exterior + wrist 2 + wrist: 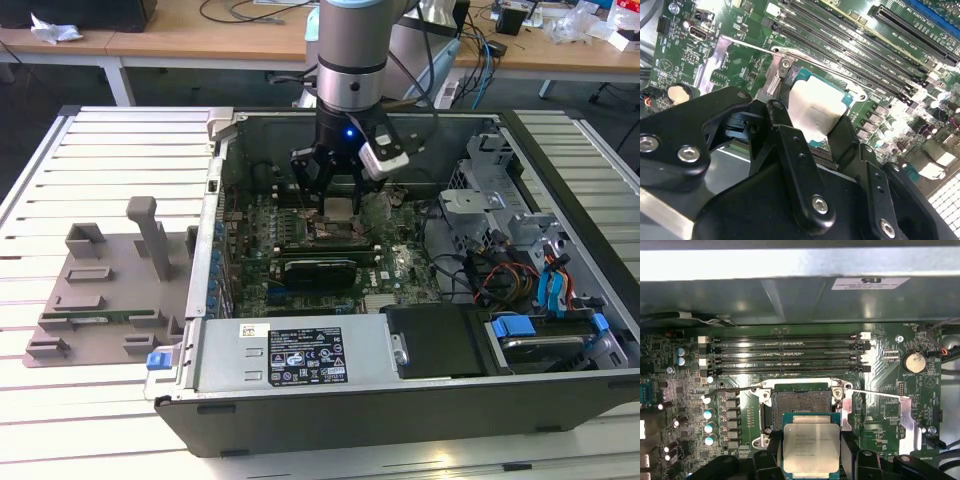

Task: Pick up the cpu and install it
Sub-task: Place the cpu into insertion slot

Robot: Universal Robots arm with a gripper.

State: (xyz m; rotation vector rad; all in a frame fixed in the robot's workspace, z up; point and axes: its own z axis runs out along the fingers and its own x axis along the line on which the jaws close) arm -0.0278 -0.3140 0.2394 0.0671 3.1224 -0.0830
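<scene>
The cpu [811, 447], clamped in the gripper [337, 202], hangs above the socket [801, 402].

An open black computer case [400, 415] lay on a white slatted metal table [110, 150], its green motherboard [395, 262] exposed. A grey plastic holder tray [100, 290] sat beside the case at the exterior view's left. In the first wrist view, long black memory slots [790, 352] ran near a round silver coin battery [914, 361]
</scene>
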